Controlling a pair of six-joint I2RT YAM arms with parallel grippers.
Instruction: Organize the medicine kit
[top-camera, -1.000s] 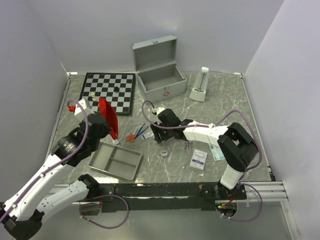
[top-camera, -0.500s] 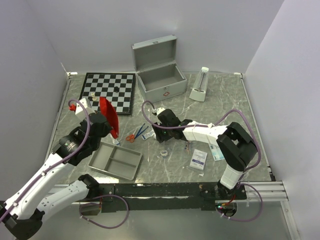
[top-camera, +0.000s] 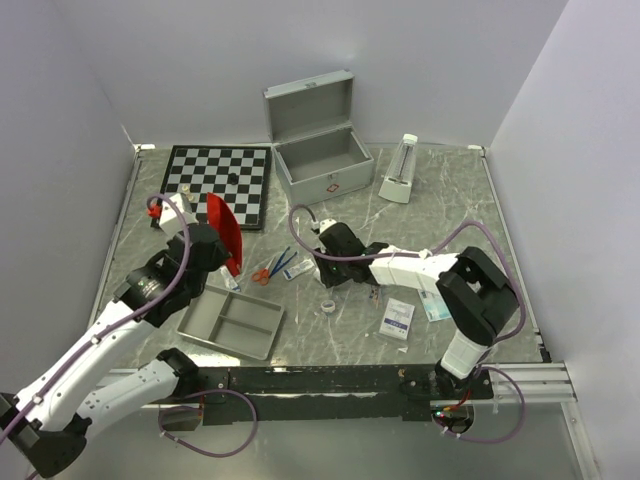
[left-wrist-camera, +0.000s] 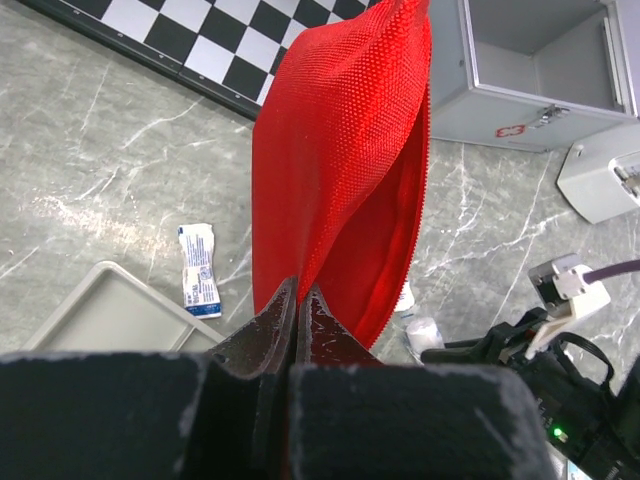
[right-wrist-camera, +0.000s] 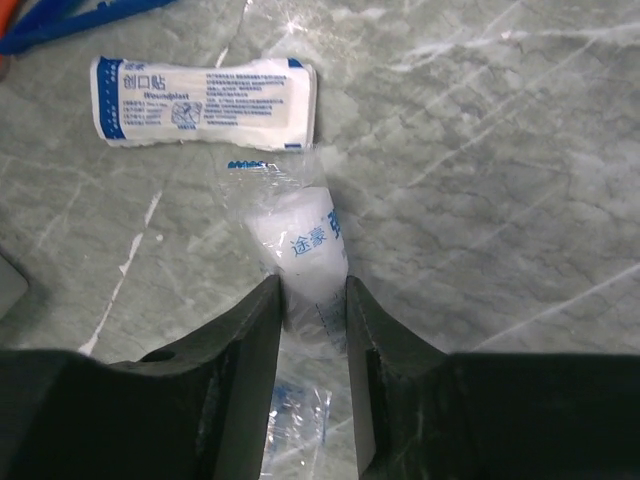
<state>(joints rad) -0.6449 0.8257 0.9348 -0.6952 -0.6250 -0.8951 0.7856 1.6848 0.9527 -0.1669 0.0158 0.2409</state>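
The medicine kit (top-camera: 318, 152) sits at the far middle of the table (top-camera: 455, 215), its lid standing upright against the back wall and its box open to the top, front wall with the latch facing the arms. Its left wall lies just beside the right edge of the chessboard (top-camera: 218, 182), and a white wedge-shaped object (top-camera: 399, 171) stands near its right side. Bare marble shows in front of the kit, between its front edge and the two arms, and more along the right side of the table up to the wall. The left gripper (left-wrist-camera: 298, 295) has its fingers pressed together on the lower edge of a red pouch (left-wrist-camera: 345, 150), which hangs in the air with its open mouth edge-on, left of centre and above the far corner of the grey tray (top-camera: 232, 320). The tray lies near the front edge on the left. Scissors (top-camera: 268, 271) lie between the pouch and the right arm. The right gripper (right-wrist-camera: 312, 290) is down at the table in the middle, its fingers set close on either side of a wrapped white roll (right-wrist-camera: 300, 245); I cannot tell whether they squeeze it yet. A plaster packet (right-wrist-camera: 200, 100) lies just left of the roll, touching its wrapper. A small box (top-camera: 397, 319) lies nearer, on the right.
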